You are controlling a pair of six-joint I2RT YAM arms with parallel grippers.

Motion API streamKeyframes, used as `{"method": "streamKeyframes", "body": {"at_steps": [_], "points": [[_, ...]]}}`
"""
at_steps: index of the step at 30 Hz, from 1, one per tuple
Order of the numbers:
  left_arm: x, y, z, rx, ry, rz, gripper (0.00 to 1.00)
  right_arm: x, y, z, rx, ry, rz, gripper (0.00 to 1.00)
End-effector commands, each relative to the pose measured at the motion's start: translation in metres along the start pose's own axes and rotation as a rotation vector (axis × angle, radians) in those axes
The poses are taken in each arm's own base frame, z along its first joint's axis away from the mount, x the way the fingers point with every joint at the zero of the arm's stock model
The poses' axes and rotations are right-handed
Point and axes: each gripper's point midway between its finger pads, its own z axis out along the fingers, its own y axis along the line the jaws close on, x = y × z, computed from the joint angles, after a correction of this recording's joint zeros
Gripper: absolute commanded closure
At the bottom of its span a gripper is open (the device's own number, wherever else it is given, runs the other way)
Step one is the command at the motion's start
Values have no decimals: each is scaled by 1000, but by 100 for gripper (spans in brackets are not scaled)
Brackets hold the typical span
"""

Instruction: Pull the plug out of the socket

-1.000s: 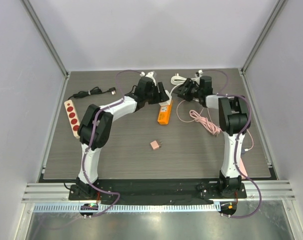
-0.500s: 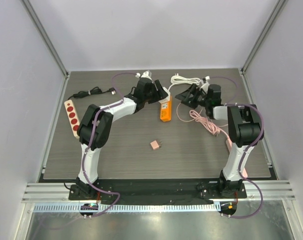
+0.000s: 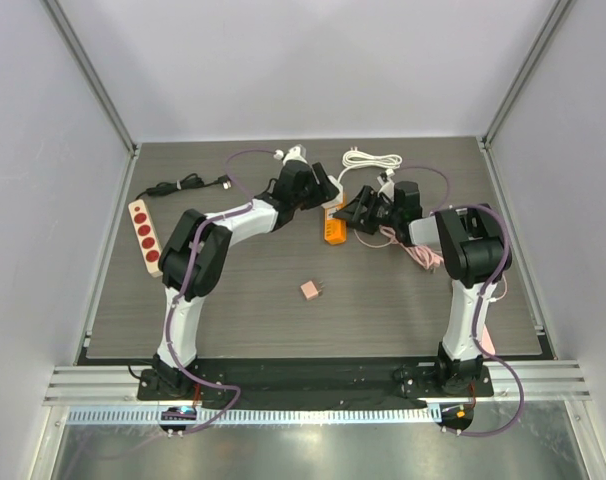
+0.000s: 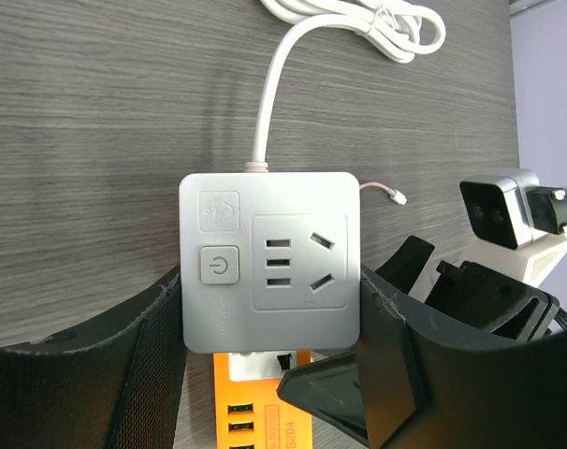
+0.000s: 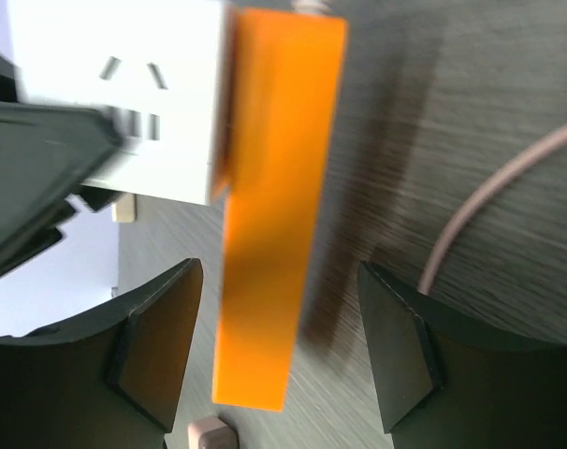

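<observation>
Plug (image 5: 279, 206), orange, is held up over far centre of table (image 3: 233, 300), one end butted against white socket (image 4: 269, 262). Your left gripper (image 3: 323, 196) clamps socket by its sides. Your right gripper (image 5: 279, 346) straddles plug, fingers wide, gaps both sides. Pink cable (image 3: 413, 245) just beside your right gripper. White cord (image 3: 373, 160) behind. Small pink block (image 3: 311, 290) nearer you. Power strip (image 3: 145, 235) and black cable (image 3: 183, 185) far left.

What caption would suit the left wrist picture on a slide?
Left tool clamps the white socket block, orange plug unit jutting from its lower edge, white cord trailing upward.
</observation>
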Motion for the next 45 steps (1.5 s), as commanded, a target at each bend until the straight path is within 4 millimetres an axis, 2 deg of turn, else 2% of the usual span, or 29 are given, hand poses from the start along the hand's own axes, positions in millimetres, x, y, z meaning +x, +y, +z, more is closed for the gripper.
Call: {"method": "streamKeyframes", "body": {"at_steps": [1, 9, 13, 16, 17, 19, 22, 23, 29, 31, 32, 33, 35, 37, 38, 39, 40, 41, 42, 45], "points": [[-49, -49, -14, 121, -135, 11, 100, -12, 6, 4, 19, -25, -79, 28], [-48, -54, -18, 150, -134, -21, 100, -12, -2, 14, 40, -10, -86, 35], [-50, -59, -20, 168, -138, -37, 100, -5, -17, 21, 80, -22, -16, 37], [-43, -65, -23, 204, -106, -36, 100, -4, -31, 25, 136, -43, 16, 42], [-43, -65, -25, 208, -109, -39, 100, -3, -36, 26, 158, -50, 22, 52], [-41, -61, -28, 206, -113, -46, 100, 0, -44, 26, 196, -46, 36, 63], [-47, -67, -38, 223, -125, -32, 100, 0, -60, 26, 274, -55, 55, 82], [-49, -70, -41, 234, -129, -20, 100, -1, -64, 26, 292, -61, 64, 98], [-54, -88, -65, 355, -166, 48, 100, 0, -87, 26, 374, -77, 140, 99], [-55, -84, -69, 346, -153, 35, 100, 0, -97, 21, 416, -71, 131, 99], [-56, -72, -67, 310, -124, -3, 100, 1, -101, 19, 432, -71, 123, 99], [-63, -70, -67, 300, -108, -74, 100, 0, -102, 17, 438, -72, 121, 99], [-69, -52, -61, 254, -59, -165, 100, -2, -102, 16, 439, -76, 112, 99], [-68, -36, -55, 171, 14, -237, 100, 1, -104, 16, 443, -59, 102, 99], [-66, -27, -53, 124, 41, -238, 100, 1, -104, 17, 438, -52, 100, 99], [-82, -35, -54, 117, 21, -208, 100, 0, -104, 18, 438, -49, 95, 99], [-70, -21, -55, 47, 76, -147, 100, 2, -106, 17, 446, -38, 94, 99], [-68, -15, -53, 9, 90, -120, 100, 2, -105, 19, 441, -31, 90, 99], [-77, -18, -55, -5, 76, -99, 100, 4, -107, 18, 444, -30, 95, 99], [-72, -14, -63, -17, 97, -68, 100, -1, -105, 17, 437, -41, 90, 99]]}}
